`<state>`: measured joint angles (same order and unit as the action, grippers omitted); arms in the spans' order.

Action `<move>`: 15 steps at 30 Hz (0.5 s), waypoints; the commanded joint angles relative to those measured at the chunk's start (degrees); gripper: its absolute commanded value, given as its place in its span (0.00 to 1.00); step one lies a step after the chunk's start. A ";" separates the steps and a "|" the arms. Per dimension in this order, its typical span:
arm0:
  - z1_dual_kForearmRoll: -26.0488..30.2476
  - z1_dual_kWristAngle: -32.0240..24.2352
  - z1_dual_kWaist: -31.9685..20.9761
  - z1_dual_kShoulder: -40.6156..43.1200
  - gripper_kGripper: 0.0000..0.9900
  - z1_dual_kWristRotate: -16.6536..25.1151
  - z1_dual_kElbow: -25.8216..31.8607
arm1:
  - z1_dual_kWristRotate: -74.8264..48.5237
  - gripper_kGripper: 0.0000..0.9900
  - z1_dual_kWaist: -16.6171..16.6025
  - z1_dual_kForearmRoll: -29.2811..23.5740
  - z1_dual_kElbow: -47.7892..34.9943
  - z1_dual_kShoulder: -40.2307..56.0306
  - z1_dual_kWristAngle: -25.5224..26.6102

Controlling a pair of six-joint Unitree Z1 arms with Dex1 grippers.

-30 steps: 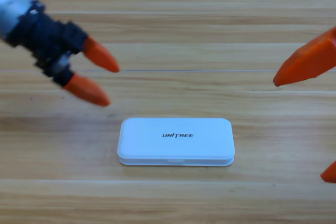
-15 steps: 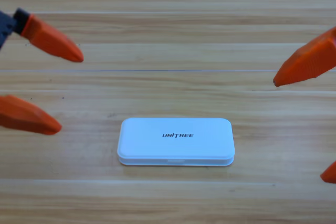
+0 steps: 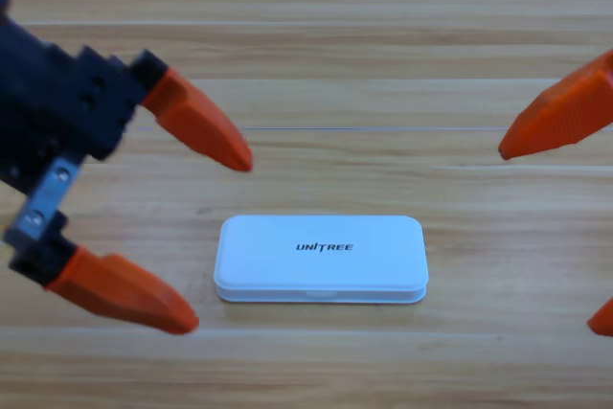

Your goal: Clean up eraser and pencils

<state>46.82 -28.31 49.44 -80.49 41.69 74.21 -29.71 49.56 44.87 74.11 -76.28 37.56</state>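
Lettering first: "UNITREE" in dark capitals sits on the lid of the white case [image 3: 321,258], and it is the only writing to read anywhere on the worktop [image 3: 316,64]. From the high view, the one camera, the case lies flat and closed in the lower middle of the wooden planks, long side running left to right, a thin seam showing along its front edge with a small catch at the middle.

Over on the left, the left gripper [image 3: 218,237] looms large, its black body and a grey metal bracket filling the left edge. Its two orange jaws are spread wide with nothing between them: the upper one points down and right, its tip above the case's left end and apart from it; the lower one reaches along the near side, its tip just off the case's lower left corner, not touching.

On the right, the right gripper [image 3: 551,232] waits at the picture's edge, cut off so that only orange shows: one big jaw pointing left from the upper right, and a sliver of the other at the lower right corner. Those two are far apart as well, holding nothing, and both stand well clear of the case.

Eraser and pencils: none visible on the bare wood, and the shut lid hides whatever the case holds.
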 commanded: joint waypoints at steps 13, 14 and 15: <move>-0.41 1.41 2.42 -2.56 1.00 -0.38 -0.12 | 0.45 1.00 -1.57 -0.75 -1.77 -0.89 0.67; -0.41 1.50 2.42 -2.56 1.00 -0.38 -0.12 | 0.45 1.00 -1.57 -0.75 -1.77 -0.89 0.67; -0.41 1.68 2.42 -2.48 1.00 -0.38 -0.12 | 0.45 1.00 -1.57 -0.75 -1.77 -0.89 0.67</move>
<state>46.72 -27.49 50.48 -81.51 41.68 74.21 -29.71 49.56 44.87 74.11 -76.28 37.70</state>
